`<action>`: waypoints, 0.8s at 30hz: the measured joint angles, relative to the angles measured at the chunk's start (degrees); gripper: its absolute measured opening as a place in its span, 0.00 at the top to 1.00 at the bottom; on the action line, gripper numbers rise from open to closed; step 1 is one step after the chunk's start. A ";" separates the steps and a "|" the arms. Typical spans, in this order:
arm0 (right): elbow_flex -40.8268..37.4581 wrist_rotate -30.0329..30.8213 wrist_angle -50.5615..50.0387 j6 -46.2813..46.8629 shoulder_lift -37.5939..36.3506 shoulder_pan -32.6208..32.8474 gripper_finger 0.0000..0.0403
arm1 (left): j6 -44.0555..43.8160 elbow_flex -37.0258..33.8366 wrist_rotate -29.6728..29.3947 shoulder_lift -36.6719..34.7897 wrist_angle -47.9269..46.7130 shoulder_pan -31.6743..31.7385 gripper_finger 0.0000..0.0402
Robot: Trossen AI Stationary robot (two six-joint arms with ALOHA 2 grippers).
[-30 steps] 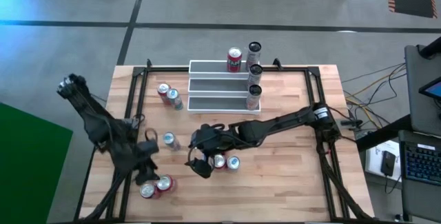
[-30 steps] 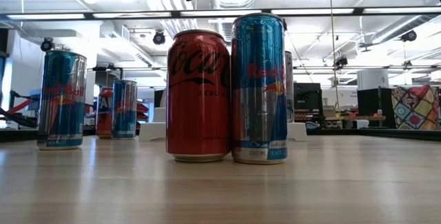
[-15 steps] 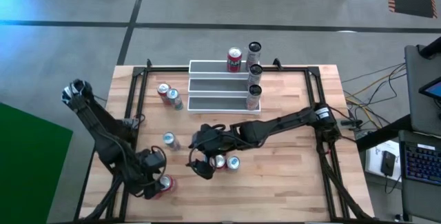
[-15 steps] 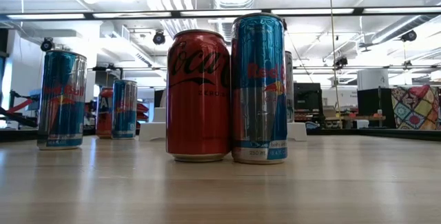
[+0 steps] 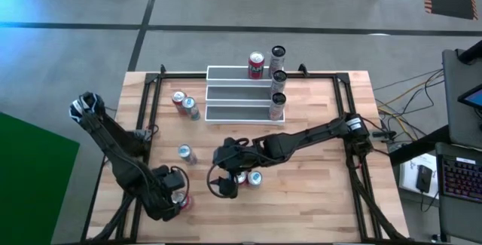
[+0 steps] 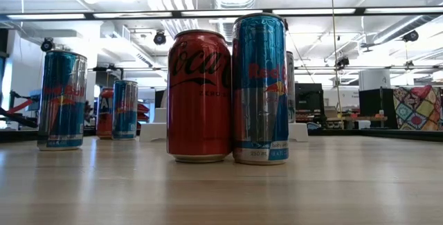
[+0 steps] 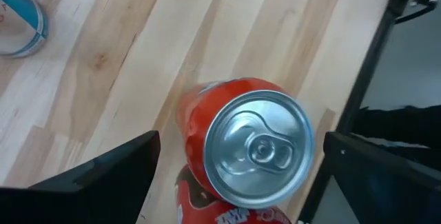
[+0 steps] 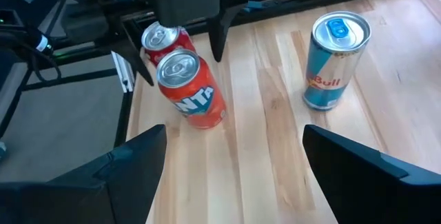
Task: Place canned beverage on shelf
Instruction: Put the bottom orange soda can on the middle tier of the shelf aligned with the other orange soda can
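From above, the left end effector (image 5: pixel 175 198) hangs low over the near left part of the bench (image 5: pixel 316 200). A red can (image 5: pixel 181 200) stands right under it. The right end effector (image 5: pixel 226 186) hangs near the middle of the bench, with two cans (image 5: pixel 248 177) just beside it. The shelf (image 5: pixel 233 94) sits far off at the back, well apart from both. It has one red can and three thin cans standing on it.

From bench height, a red cola can (image 6: pixel 199 97) and a tall blue can (image 6: pixel 260 90) stand close together in front. Part of a dark arm shows at the top.

From the left wrist, the left end effector's fingers (image 7: pixel 103 176) stand wide open, one on each side of the red can (image 7: pixel 248 141). They are not touching it.

From the right wrist, the right end effector's fingers (image 8: pixel 131 165) stand wide apart and hold nothing. Ahead of them are an orange can (image 8: pixel 189 89), a red can behind it, and a blue can (image 8: pixel 334 62) off to one side.
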 joint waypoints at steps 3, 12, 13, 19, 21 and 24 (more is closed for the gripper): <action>-0.01 -0.35 0.03 -0.02 0.00 0.00 0.18 | 0.04 0.05 0.04 1.39 0.00 0.00 0.04; -0.62 -4.39 14.21 -9.48 7.85 0.15 0.18 | 7.53 6.32 1.00 1.46 -5.54 0.00 0.09; -0.14 -5.13 15.64 -9.88 9.14 0.15 0.18 | 7.85 7.80 1.27 1.46 -8.17 0.00 0.09; 6.13 -8.36 19.26 -14.50 16.88 0.02 0.18 | 9.37 13.88 1.60 1.48 -18.67 -0.11 0.11; 8.83 -8.56 18.47 -15.55 19.85 0.17 0.18 | 9.79 14.11 2.86 1.64 -19.17 -0.11 0.12; 13.44 -8.83 16.39 -15.56 23.22 0.50 0.18 | 9.39 12.72 5.19 1.75 -18.52 -0.11 0.14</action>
